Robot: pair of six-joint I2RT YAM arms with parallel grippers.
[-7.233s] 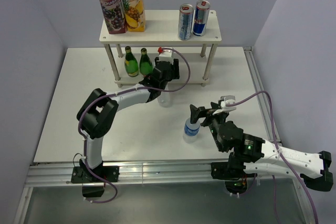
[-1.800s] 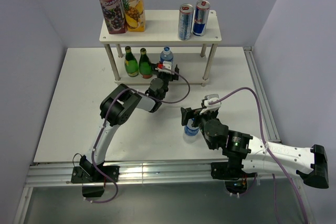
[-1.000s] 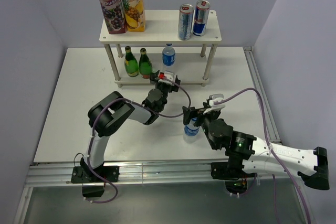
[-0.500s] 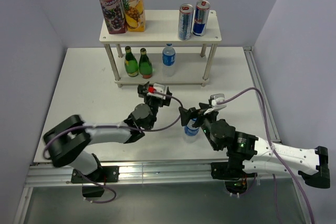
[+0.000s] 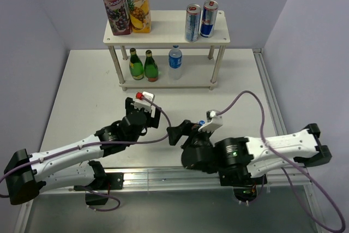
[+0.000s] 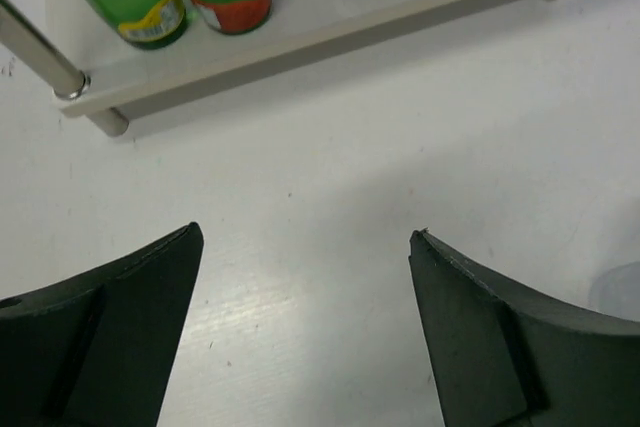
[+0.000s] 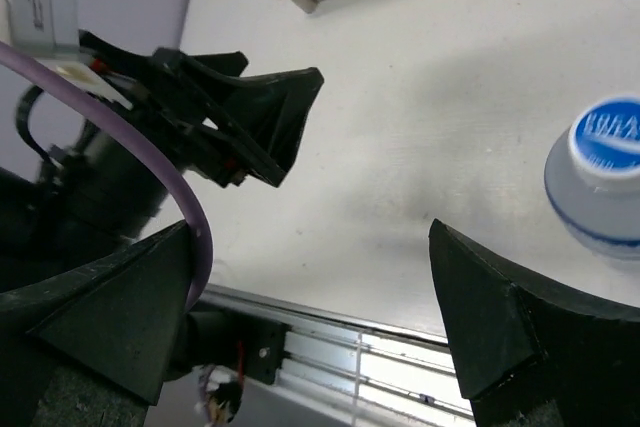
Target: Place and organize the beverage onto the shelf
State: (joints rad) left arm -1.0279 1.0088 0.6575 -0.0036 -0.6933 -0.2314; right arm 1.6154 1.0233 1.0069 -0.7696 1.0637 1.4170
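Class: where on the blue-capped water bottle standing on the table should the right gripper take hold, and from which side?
Probably the round body of the water bottle, just below its blue cap, coming level from the near side: it stands upright, with the right gripper open beside it.

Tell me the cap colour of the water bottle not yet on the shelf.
The cap is blue with white lettering, clearest in the right wrist view.

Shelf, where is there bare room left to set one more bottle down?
Lower board: bare from the water bottle to the right posts. Top board: bare between the juice cartons and the cans. Crowded at lower left, where two green bottles stand side by side.
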